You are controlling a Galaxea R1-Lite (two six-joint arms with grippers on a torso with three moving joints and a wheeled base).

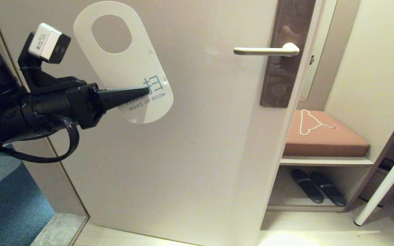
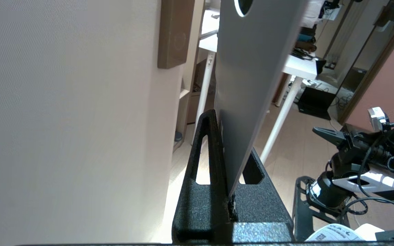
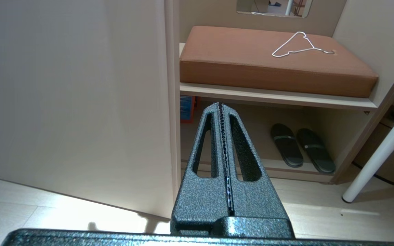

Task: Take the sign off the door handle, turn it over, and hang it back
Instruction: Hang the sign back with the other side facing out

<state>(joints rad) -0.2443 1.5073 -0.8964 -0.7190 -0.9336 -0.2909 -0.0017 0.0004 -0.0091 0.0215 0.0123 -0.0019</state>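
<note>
The sign (image 1: 128,65) hangs in the air in front of the door, off the door handle (image 1: 263,51), well to the handle's left. Its white face reading MAKE UP ROOM is turned toward the head camera, oval hole uppermost, tilted a little. My left gripper (image 1: 145,90) is shut on the sign's lower part. In the left wrist view the sign (image 2: 248,75) rises edge-on from between the black fingers (image 2: 212,143), its grey face showing. My right gripper (image 3: 218,104) is shut with nothing in it, held low near the door's edge, out of the head view.
The door handle sits on a dark brown plate (image 1: 282,68). Right of the door, a brown cushion (image 1: 323,136) on a shelf carries a thin white wire hanger (image 1: 311,123); black slippers (image 1: 318,186) lie beneath. A white table leg (image 1: 385,181) slants at far right.
</note>
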